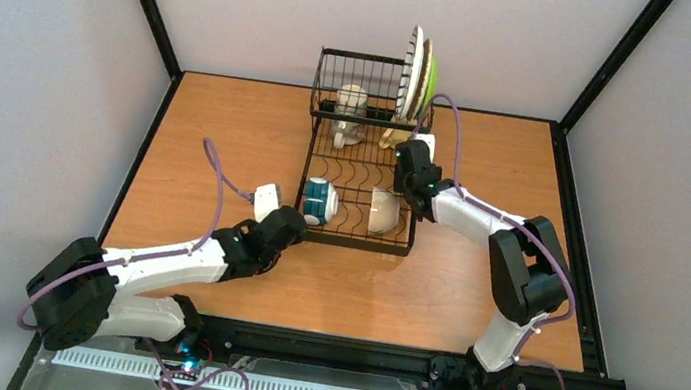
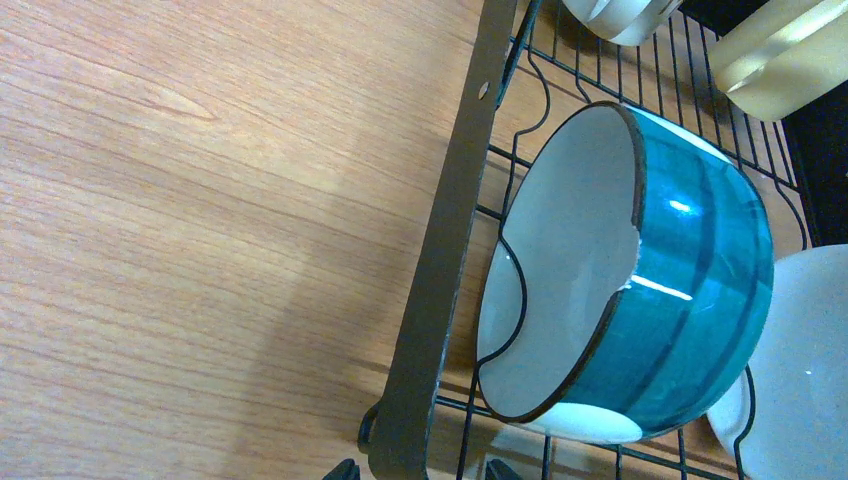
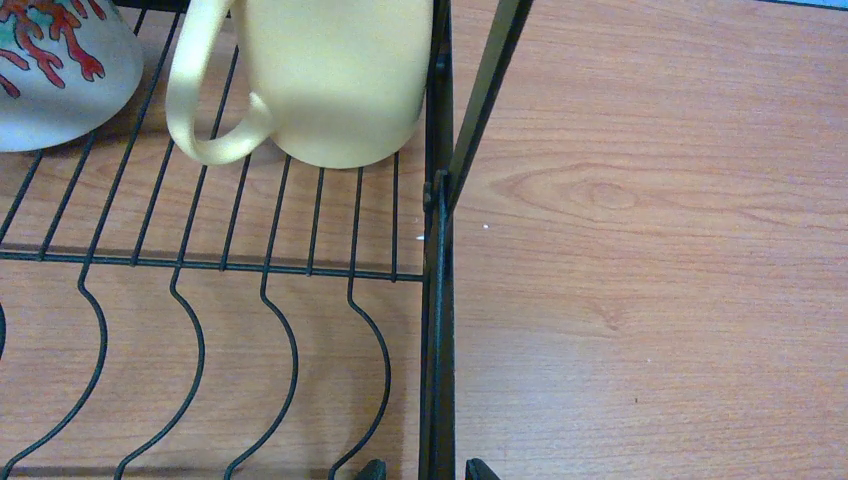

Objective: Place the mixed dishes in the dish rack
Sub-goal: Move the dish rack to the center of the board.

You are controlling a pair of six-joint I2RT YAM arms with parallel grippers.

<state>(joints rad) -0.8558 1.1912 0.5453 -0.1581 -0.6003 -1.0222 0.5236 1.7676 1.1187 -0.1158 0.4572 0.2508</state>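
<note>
Two pairs of fingers, both a little spread and pinching nothing. I see my left fingers (image 2: 345, 468) only as dark tips at the bottom of the wrist view, with the left rail of the dish rack (image 2: 440, 250) running away between them. Just ahead and to their right, the teal-banded cup (image 2: 680, 280) lies on its side on the rack wires, its white inside turned toward that rail, apart from the fingers. Further right past the cup sits a white bowl (image 2: 800, 340).

My right fingers (image 3: 478, 468) straddle the rack's right rail in the same way, tips apart. Ahead and slightly left of them the cream mug (image 3: 340, 80) stands on the wires, its handle pointing left. Left of that is a white dish with a red coral pattern (image 3: 50, 60).

From above, the lime-green plate (image 1: 429, 83) stands on edge beyond the right fingers, at the raised far end of the rack. The rack rests on the wooden table (image 1: 229, 129).
</note>
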